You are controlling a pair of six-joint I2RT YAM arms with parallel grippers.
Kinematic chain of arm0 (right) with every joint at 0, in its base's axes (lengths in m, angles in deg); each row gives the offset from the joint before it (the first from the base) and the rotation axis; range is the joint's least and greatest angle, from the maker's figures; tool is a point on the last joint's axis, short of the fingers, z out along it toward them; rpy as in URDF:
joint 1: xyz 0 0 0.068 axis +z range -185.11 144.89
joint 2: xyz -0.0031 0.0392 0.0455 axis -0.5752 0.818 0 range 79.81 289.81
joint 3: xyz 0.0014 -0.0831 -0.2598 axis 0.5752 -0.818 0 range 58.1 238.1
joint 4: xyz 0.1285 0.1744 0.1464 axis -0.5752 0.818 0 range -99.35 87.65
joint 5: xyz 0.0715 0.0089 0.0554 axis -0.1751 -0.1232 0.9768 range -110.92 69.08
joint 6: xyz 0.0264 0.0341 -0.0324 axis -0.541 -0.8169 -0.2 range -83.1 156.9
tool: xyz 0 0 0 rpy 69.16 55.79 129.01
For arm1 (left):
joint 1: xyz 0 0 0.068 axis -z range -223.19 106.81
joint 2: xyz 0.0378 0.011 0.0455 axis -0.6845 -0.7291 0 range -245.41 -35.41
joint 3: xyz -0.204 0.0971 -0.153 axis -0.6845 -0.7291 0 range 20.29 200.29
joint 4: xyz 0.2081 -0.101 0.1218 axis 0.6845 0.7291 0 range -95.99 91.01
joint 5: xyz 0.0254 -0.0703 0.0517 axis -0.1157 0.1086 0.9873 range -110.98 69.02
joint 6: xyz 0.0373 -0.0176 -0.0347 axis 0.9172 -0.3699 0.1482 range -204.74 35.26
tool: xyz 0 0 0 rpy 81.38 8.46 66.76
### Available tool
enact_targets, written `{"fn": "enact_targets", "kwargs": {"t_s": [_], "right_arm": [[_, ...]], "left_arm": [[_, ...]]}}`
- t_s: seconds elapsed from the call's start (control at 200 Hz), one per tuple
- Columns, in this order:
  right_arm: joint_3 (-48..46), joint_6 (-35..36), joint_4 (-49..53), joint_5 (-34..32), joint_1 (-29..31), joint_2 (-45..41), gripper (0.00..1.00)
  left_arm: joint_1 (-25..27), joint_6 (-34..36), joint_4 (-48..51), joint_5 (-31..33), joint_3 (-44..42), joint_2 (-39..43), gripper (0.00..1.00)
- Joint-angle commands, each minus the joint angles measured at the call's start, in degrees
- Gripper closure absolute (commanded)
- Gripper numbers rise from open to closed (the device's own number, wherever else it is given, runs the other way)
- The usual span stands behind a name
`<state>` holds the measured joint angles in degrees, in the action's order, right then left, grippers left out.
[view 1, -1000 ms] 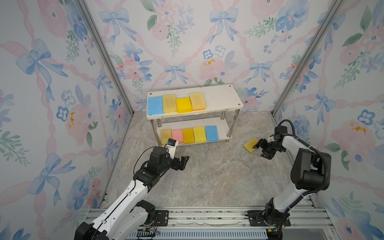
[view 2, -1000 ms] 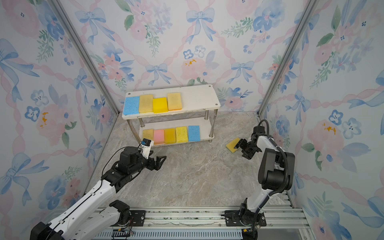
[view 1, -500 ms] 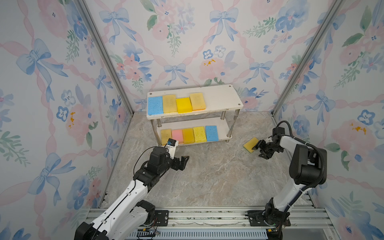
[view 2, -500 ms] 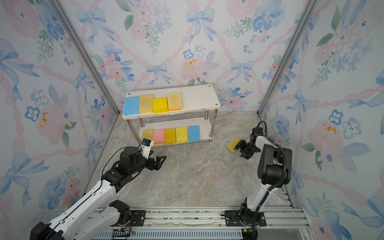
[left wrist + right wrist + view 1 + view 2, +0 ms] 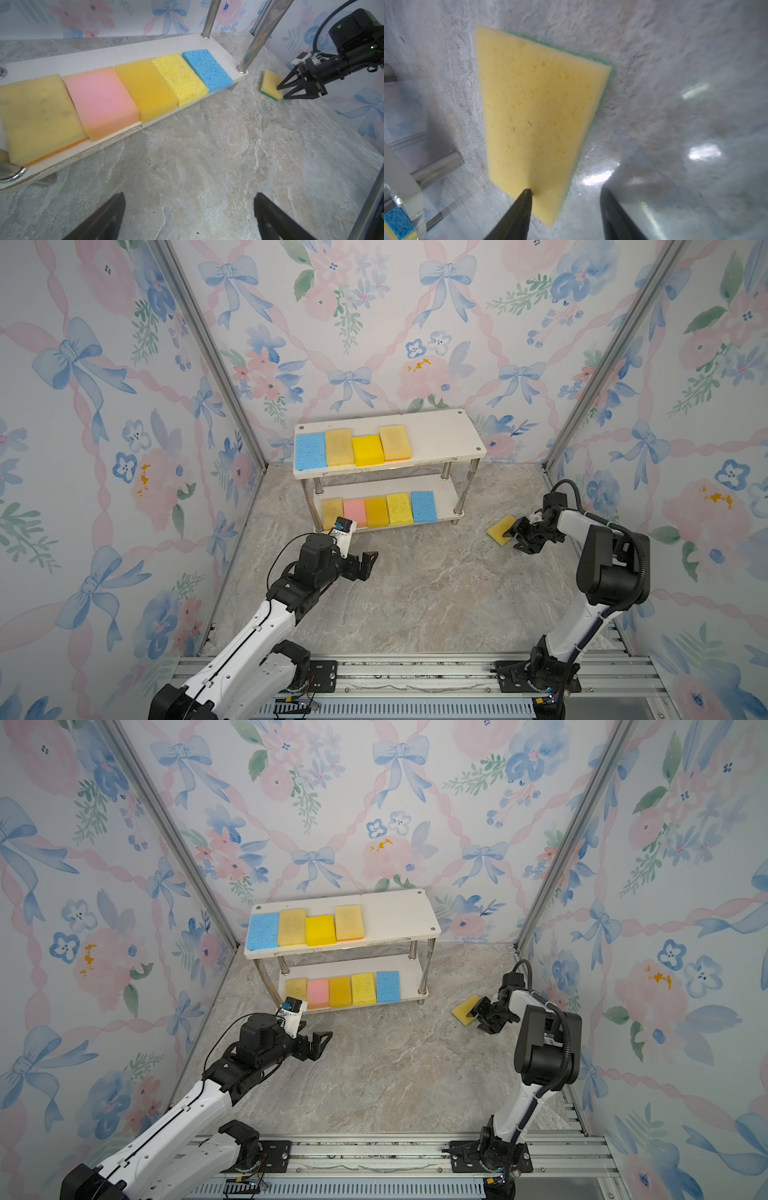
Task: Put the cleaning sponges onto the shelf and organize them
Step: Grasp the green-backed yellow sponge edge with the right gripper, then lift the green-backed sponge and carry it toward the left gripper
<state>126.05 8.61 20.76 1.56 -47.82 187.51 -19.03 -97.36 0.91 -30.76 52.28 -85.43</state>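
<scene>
Lying flat on the surface (image 5: 415, 593) beside the shelf (image 5: 440, 439), the last yellow sponge (image 5: 500, 526) looked light and soft, best pinched across its near end; the right pincer (image 5: 516, 537) stood half-wide there, 1 tip touching it, the left pincer (image 5: 368, 562) wide and empty.

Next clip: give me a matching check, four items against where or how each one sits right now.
Items:
1. pink sponge
2. green-backed sponge
3. bright yellow sponge
4. left hand

Places or states:
A. on the floor, beside the shelf
B. top board of the shelf
C. lower board of the shelf
D. open, holding nothing

Pairs: 1-C, 2-A, 3-B, 4-D
</scene>
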Motion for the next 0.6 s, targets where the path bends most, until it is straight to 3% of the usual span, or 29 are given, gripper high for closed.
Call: {"fn": "enact_targets", "kwargs": {"t_s": [0.0, 0.255, 0.595], "right_arm": [[0.8, -0.4, 0.6, -0.7, 0.7, 2.6, 0.48], [1.3, -0.5, 0.3, -0.9, 1.3, 2.7, 0.73], [-0.6, 0.0, -0.4, -0.2, 1.1, 0.7, 0.93]], "left_arm": [[-0.4, 0.1, -1.0, 0.6, -0.9, 0.6, 0.02], [-0.4, 0.0, -1.0, 0.5, -1.0, 0.5, 0.02], [-0.3, 0.0, -1.0, 0.6, -1.0, 0.3, 0.02]]}}
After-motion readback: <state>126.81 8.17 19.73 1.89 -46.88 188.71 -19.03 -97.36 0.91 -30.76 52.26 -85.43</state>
